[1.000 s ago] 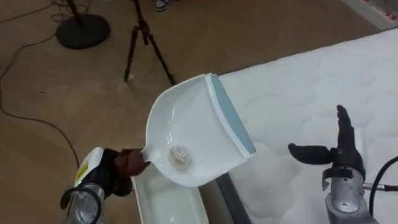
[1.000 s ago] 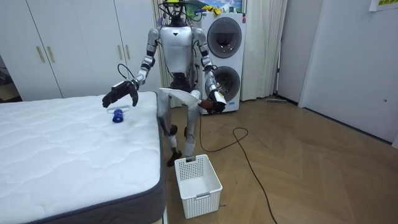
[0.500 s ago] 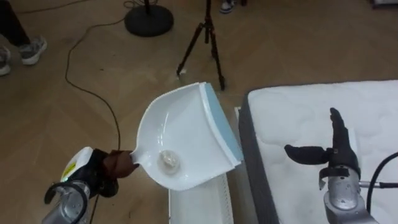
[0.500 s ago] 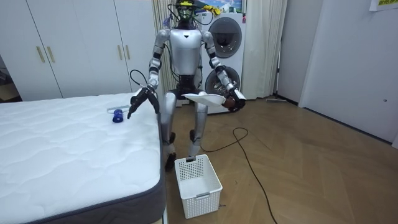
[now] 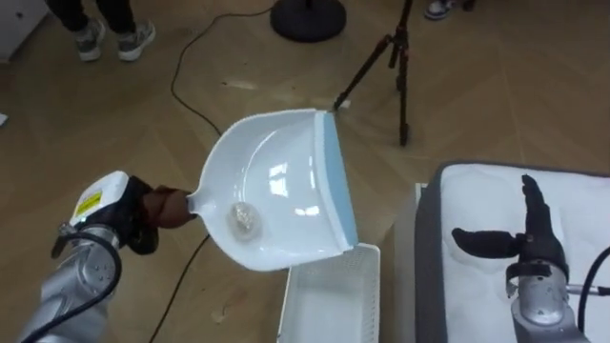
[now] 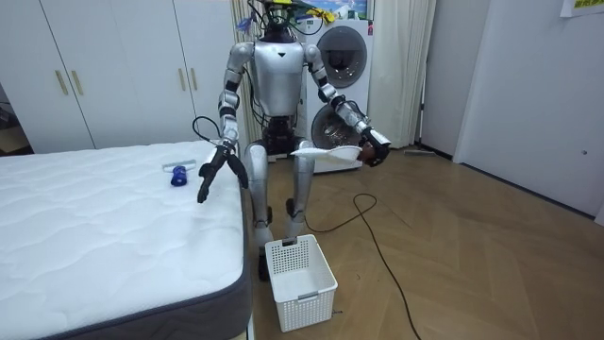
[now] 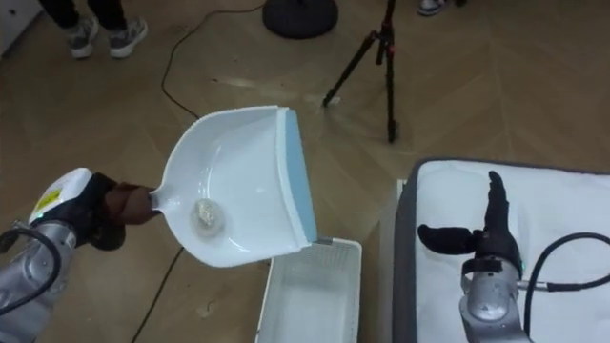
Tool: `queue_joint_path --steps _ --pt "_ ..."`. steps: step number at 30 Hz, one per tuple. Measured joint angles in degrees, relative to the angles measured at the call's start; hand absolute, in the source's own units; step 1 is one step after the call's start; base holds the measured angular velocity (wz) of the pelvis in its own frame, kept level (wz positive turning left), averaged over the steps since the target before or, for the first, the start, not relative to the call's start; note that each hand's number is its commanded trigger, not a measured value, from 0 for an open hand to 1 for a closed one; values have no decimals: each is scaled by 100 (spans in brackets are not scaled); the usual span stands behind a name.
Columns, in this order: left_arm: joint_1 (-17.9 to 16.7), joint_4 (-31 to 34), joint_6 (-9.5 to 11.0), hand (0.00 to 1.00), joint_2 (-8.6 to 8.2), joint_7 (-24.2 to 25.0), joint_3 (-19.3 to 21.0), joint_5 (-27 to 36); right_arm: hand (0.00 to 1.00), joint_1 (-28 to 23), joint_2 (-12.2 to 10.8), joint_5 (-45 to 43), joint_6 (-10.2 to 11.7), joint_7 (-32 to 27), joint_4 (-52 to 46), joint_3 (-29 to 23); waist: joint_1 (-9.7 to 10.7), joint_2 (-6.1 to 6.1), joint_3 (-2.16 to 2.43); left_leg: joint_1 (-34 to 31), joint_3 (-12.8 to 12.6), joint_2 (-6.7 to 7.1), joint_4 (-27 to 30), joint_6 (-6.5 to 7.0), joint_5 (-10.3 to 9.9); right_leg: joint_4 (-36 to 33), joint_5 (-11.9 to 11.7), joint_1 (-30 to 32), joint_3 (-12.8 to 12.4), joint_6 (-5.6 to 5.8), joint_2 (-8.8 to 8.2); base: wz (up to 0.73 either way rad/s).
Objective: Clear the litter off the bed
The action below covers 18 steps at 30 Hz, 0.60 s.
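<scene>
L hand (image 5: 143, 211) gripping dustpan (image 5: 286, 181) handle, wad (image 5: 243, 219) inside, basket (image 5: 329, 295) below. Robot's turned further from mattress (image 5: 581, 200) vs 0.5 s ago. R hand (image 5: 529, 243) fingers straight.

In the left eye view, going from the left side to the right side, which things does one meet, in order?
left hand → white plastic dustpan with blue lip, which it holds → edge of the white quilted mattress → open right hand
</scene>
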<state>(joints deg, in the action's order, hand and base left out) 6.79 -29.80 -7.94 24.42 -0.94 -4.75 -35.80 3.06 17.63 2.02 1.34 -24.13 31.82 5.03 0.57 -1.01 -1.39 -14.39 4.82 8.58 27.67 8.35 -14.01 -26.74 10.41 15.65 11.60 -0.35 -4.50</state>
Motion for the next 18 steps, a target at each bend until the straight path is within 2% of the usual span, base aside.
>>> queue_joint_path --steps 2,6,9,12,14,16,18 --pt "4 -163 -27 100 7 0 0 -46 0 129 38 30 17 -1 160 0 42 -24 -14 -15 2 -25 9 -34 -22 5 15 5 1 -16 24 5" --pt "260 -733 -46 100 97 -9 -123 -219 0 325 124 -49 67 -68 525 6 77 -148 -87 -149 19 -29 6 -30 -29 -55 41 158 -1 -44 25 3" --pt "452 -915 -86 100 233 -14 -295 -286 0 401 123 -44 60 -139 753 51 112 -167 -93 -485 -20 2 170 -21 -35 -393 134 559 0 -81 -58 8" --pt "779 -1168 -89 100 276 -14 -532 -388 0 573 123 -47 60 -139 1058 60 122 -213 -119 -741 -30 2 276 -18 -32 -489 142 812 -8 -94 -66 2" --pt "952 -1225 -61 100 377 -14 -742 -536 0 591 124 -46 67 -149 1096 63 170 -244 -133 -906 -74 19 318 -10 -26 -636 166 1023 -10 -129 -116 -4" --pt "1025 -1237 -42 100 461 -14 -844 -642 0 591 129 -48 78 -157 1072 65 229 -296 -125 -1009 -117 26 332 -6 -23 -728 176 1167 -5 -138 -147 -8" --pt "1273 -1297 5 100 659 -13 -1148 -785 0 594 138 -49 163 -203 1093 66 363 -393 -134 -1170 -117 27 388 -4 -18 -726 185 1294 7 -156 -147 0"
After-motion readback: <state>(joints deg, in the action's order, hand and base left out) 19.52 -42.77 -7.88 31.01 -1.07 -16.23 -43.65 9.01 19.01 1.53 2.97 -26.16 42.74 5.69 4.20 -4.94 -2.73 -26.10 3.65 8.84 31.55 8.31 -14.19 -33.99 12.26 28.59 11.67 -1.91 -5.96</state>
